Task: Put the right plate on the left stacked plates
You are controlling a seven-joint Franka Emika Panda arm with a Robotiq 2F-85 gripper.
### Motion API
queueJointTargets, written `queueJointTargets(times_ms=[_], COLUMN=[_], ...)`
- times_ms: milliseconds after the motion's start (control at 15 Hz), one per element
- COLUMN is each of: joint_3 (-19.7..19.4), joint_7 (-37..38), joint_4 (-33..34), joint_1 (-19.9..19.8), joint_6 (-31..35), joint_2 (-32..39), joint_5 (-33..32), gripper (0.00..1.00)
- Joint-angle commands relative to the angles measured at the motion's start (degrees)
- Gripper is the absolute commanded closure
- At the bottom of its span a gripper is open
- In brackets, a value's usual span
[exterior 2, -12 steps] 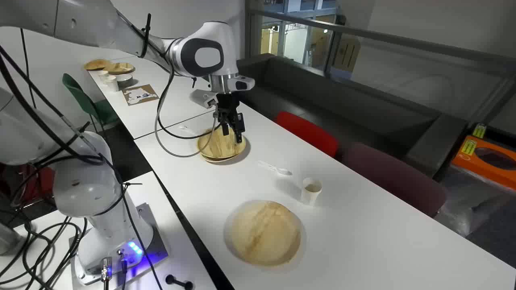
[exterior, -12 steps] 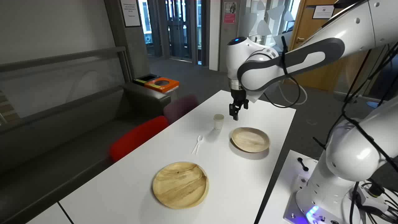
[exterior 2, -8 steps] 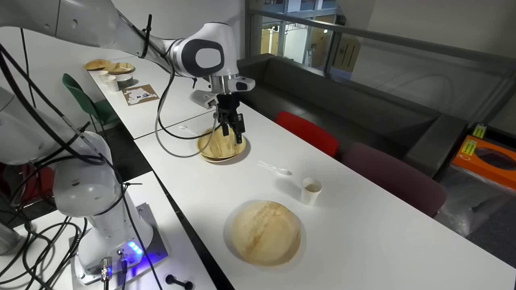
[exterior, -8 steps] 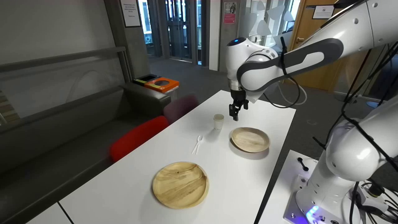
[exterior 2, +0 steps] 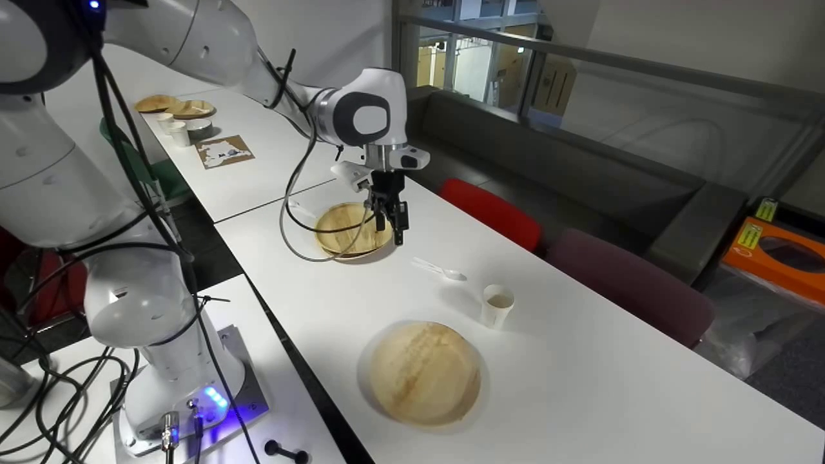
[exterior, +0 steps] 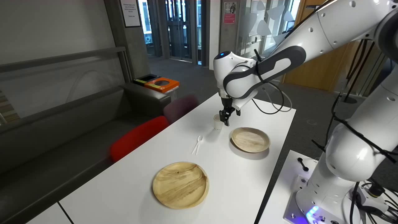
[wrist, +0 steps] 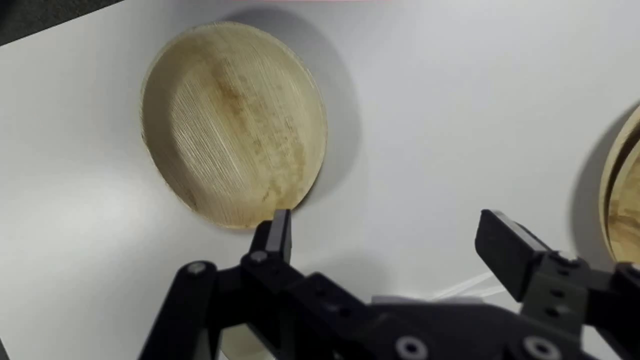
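Wrist view: gripper [wrist: 386, 222] spread wide, nothing between its fingers, hanging above the tabletop [exterior 2: 612, 374]; height hard to judge. The pale plate [wrist: 235, 125] lies ungrasped near the robot-side edge, toward the tabletop's short end; the stack of plates [wrist: 627, 210] sits well apart, farther in from that edge and toward the opposite end. Main risk: one fingertip [wrist: 281, 230] overlaps the plate's rim, and the rim is not straddled. Lowering straight from here would likely press on it, tipping the plate or shoving it toward the robot-side edge. Second risk: the cup [exterior 2: 497, 306] stands near the plate, toward the opposite long edge; a low sideways swing could topple it. Later, a pinch at one spot of rim may let the plate sag and land off-centre. In an exterior view the gripper partly covers the cup [exterior: 217, 124]; the stack of plates [exterior: 181, 185] looks like one plate there, whereas the wrist view gives two nested rims but cuts them off at its border.
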Motion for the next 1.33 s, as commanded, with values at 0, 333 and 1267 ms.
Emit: queueJointTargets(times_ms=[0, 333, 1267], joint_3=[-1.6, -5.0, -9.2], joint_7=[4.1, 11.3, 12.8], joint_4=[5.7, 12.5, 16.8], joint_1=[-0.3, 0.5, 2.6], joint_6=[1.5, 1.3, 1.4], joint_2=[8.1, 18.4, 26.3], joint_5=[-3.9, -10.9, -11.0], gripper=[0.0, 0.0, 0.0])
